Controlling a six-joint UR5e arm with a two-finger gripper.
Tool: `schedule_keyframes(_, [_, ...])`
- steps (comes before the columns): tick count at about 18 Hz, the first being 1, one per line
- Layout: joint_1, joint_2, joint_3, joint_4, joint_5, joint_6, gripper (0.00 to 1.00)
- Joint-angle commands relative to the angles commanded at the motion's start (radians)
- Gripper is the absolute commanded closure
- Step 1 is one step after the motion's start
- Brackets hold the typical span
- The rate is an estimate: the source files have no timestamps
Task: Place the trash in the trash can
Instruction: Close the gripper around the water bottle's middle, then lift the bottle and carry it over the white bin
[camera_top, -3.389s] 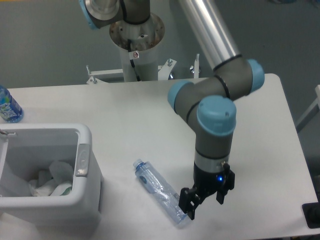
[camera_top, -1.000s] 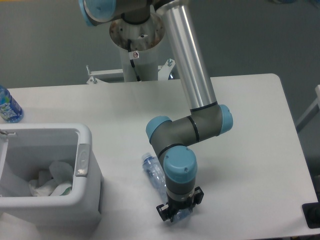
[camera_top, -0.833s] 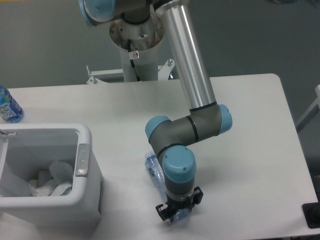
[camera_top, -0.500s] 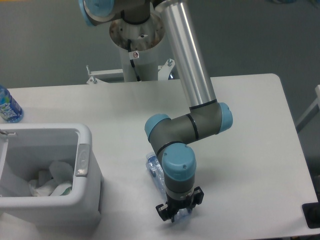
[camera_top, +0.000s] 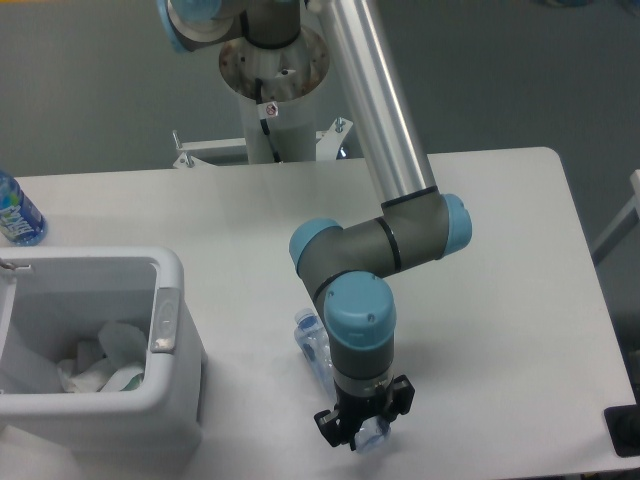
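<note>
The trash, a clear plastic water bottle (camera_top: 314, 347), lies on the white table just left of the arm's wrist, and most of its body is hidden under the arm. My gripper (camera_top: 362, 437) points straight down over the bottle's lower end, with its fingers closed around it near the table's front edge. The trash can (camera_top: 166, 300), a white bin with a grey side latch, stands at the front left, well away from the gripper. White paper trash with a green edge (camera_top: 112, 369) lies inside the bin.
A bluer bottle with a bright label (camera_top: 16, 212) stands at the table's far left edge. The robot's base column (camera_top: 272, 95) rises behind the table. A dark object (camera_top: 624, 430) sits at the right front corner.
The gripper moved left from beside the bottle to over its lower end and closed on it. The bottle swung to a steeper angle. In the last half second the wrist shifted slightly.
</note>
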Motion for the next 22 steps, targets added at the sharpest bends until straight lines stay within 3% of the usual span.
schedule_keyframes(4, [-0.005, 0.081, 0.107, 0.015, -0.037, -0.011, 0.44])
schedule_keyframes(10, [-0.002, 0.187, 0.199, 0.054, -0.061, -0.116, 0.44])
schedule_keyframes(16, [-0.032, 0.288, 0.207, 0.058, -0.179, -0.130, 0.44])
schedule_keyframes(22, [-0.158, 0.298, 0.201, 0.058, -0.189, -0.130, 0.44])
